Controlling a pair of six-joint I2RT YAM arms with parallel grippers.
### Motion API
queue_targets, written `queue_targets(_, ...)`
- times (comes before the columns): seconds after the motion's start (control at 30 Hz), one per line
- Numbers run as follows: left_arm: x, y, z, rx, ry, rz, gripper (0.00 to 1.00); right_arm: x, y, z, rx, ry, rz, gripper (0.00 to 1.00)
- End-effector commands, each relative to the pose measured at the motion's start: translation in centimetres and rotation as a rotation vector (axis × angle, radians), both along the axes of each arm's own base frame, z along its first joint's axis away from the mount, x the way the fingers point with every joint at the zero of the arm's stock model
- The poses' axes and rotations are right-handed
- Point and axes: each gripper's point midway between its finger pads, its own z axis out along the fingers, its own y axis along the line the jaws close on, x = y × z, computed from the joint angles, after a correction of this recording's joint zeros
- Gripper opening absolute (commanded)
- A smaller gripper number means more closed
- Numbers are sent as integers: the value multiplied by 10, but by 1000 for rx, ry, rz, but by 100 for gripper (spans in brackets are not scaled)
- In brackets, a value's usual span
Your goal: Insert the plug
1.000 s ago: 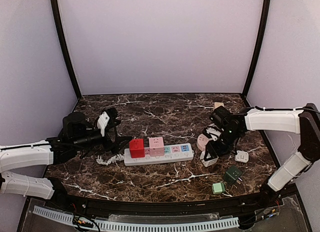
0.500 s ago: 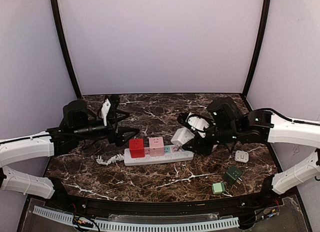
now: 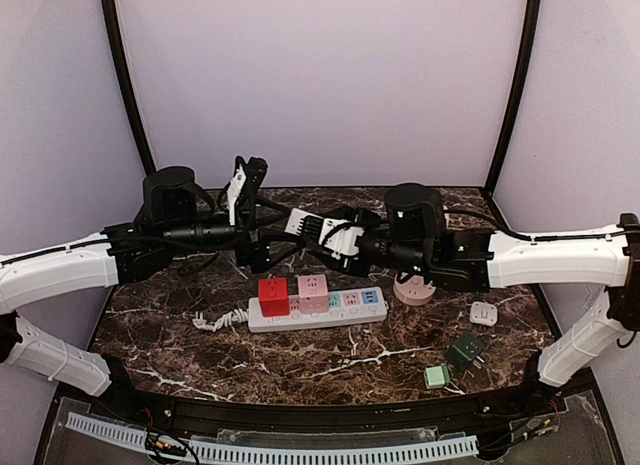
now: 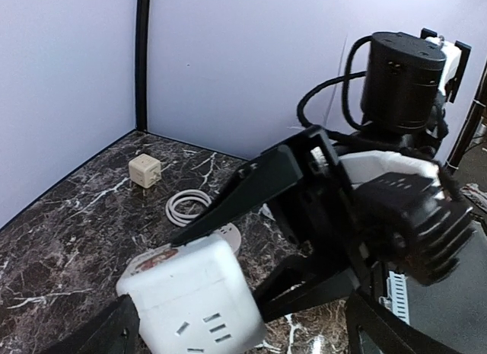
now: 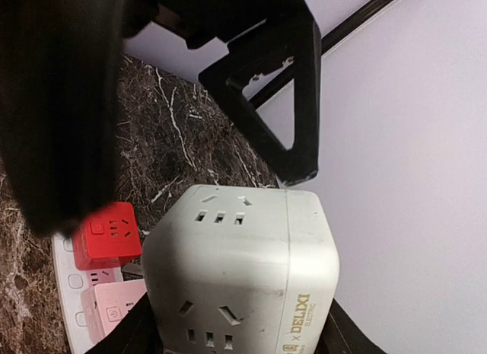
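Both arms are raised above the dark marble table [image 3: 180, 350] and reach inward, so that their tools meet in mid-air over its far half.

The left arm [image 3: 70, 267] stretches in from the left, nearly level, its wrist pointing right. The left gripper [image 3: 262, 223] is spread wide and holds nothing. In its own wrist view its two black fingers sit at the bottom corners of the picture, far apart.

The right arm [image 3: 550, 255] stretches in from the right, also nearly level, its wrist pointing left. The right gripper [image 4: 221, 272] is clamped on the white cube plug [image 3: 299, 222] — one black finger along the top, the other underneath. The plug hangs in the air, tilted, just in front of the left gripper's spread fingers. Whether it touches them cannot be told.

Below the two tools, near the middle of the table, the white power strip [image 3: 350, 315] lies flat. A red cube [image 3: 273, 296] and a pink cube [image 3: 313, 292] stand side by side on its left half.
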Motion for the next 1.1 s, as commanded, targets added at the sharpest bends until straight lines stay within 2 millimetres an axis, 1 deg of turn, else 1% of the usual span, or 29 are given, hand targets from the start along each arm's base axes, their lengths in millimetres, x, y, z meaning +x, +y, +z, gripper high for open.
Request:
queue_targets(0.0,22,6,-15,55,36,133,94,-14,11,71,185,-130,53,0)
queue_targets(0.07,34,9,-20,74,27,194,92,-17,12,70,183,-125,60,0)
queue_targets(0.1,39,11,-19,77,11,218,90,-19,13,68,179,-126,65,0)
queue_targets(0.13,40,10,-19,78,4,220,89,-20,14,67,173,-129,70,0)
queue_targets(0.2,39,6,-15,65,-7,201,85,-22,16,64,161,-139,85,0)
queue_targets(0.27,32,0,-13,59,-9,157,80,-24,19,64,155,-146,97,0)
queue_targets(0.3,28,-2,-13,62,-7,138,75,-26,20,65,155,-149,105,0)
queue_targets(0.33,26,-4,-13,62,-7,127,65,-27,21,64,155,-149,112,0)
queue_targets(0.37,23,-5,-14,63,-8,115,59,-27,22,64,154,-148,119,0)
queue_targets(0.4,23,-5,-16,66,-6,113,44,-29,24,64,152,-146,130,0)
queue_targets(0.43,22,-5,-17,68,-9,111,34,-29,25,64,150,-144,136,0)
queue_targets(0.47,22,-5,-17,68,-12,108,16,-30,26,62,144,-139,142,0)
queue_targets(0.53,18,-6,-18,70,-22,90,2,-32,27,56,120,-122,158,0)
queue_targets(0.6,14,-6,-17,68,-39,67,1,-31,26,53,105,-106,152,0)
queue_targets(0.63,12,-5,-18,74,-60,57,1,-31,24,54,103,-98,148,6)
queue_targets(0.67,10,-5,-17,79,-92,44,1,-30,22,55,98,-84,147,38)
queue_targets(0.73,6,-4,-18,92,-145,23,1,-30,12,48,41,6,161,93)
queue_targets(0.77,4,-2,-20,97,-165,13,0,-28,5,48,24,73,172,98)
queue_targets(0.83,-5,-1,-17,106,-238,-33,0,-38,-12,46,-5,245,272,99)
queue_targets(0.9,-17,-1,-18,116,-307,-100,1,-53,-25,51,6,410,405,99)
queue_targets(0.93,-23,-2,-19,123,-350,-138,1,-58,-28,55,14,462,455,99)
queue_targets(1.0,-27,-3,-19,120,-380,-162,1,-65,-27,54,15,524,512,99)
queue_targets(1.07,-29,-5,-18,110,-400,-180,1,-65,-23,48,4,553,522,99)
